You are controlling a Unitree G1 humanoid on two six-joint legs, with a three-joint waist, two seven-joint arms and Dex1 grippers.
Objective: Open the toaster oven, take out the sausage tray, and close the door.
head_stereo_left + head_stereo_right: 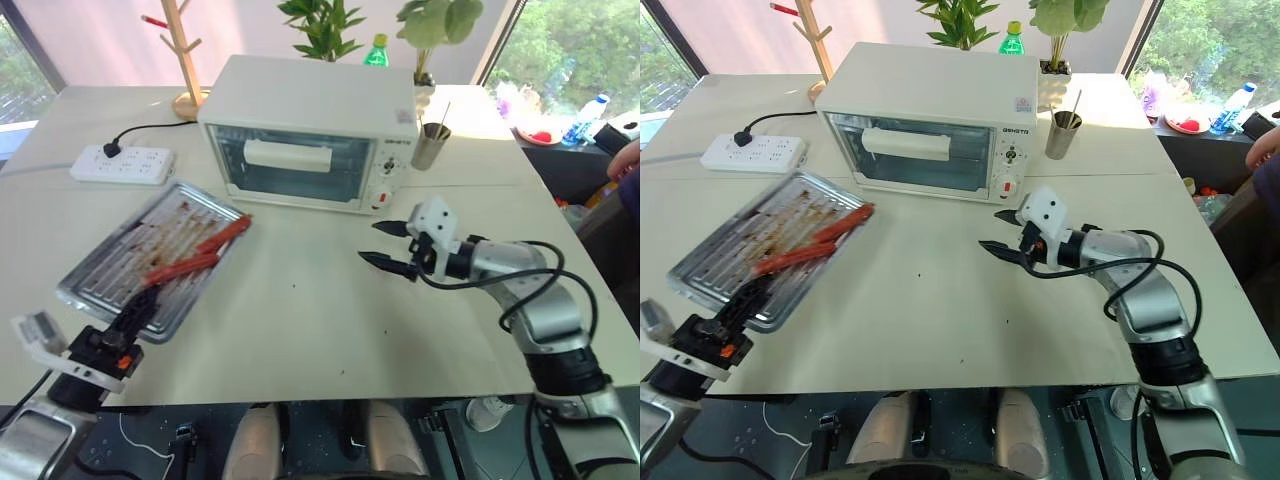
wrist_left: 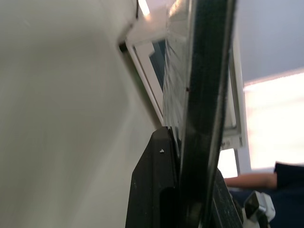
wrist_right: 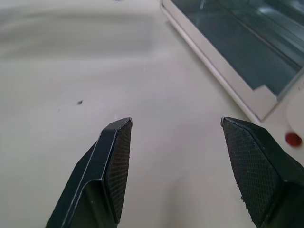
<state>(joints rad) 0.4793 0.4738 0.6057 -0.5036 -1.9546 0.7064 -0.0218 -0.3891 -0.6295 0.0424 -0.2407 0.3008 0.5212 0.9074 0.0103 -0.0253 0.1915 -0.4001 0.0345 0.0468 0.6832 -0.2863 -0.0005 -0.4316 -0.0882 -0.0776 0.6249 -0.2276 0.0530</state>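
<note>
The white toaster oven (image 1: 300,100) stands at the back middle of the table. Its glass door (image 1: 290,170) is shut, with the white bar handle (image 1: 288,155) across it. The shiny ridged sausage tray (image 1: 110,265) is held above the table to the oven's front left, with two red sausages (image 1: 200,250) across it. My left gripper (image 1: 137,315) is shut on the tray's near edge; the left wrist view shows the ridged metal (image 2: 175,71) along the fingers. My right gripper (image 1: 388,245) hovers open and empty in front of the oven's control panel (image 1: 392,175), fingers (image 3: 116,161) wide apart.
A white power strip (image 1: 122,165) with a black plug lies left of the oven. A metal cup (image 1: 431,146) stands to the oven's right. Behind it are a wooden stand (image 1: 185,60), a green bottle (image 1: 376,50) and plants. A person's hand (image 1: 625,160) shows at the far right.
</note>
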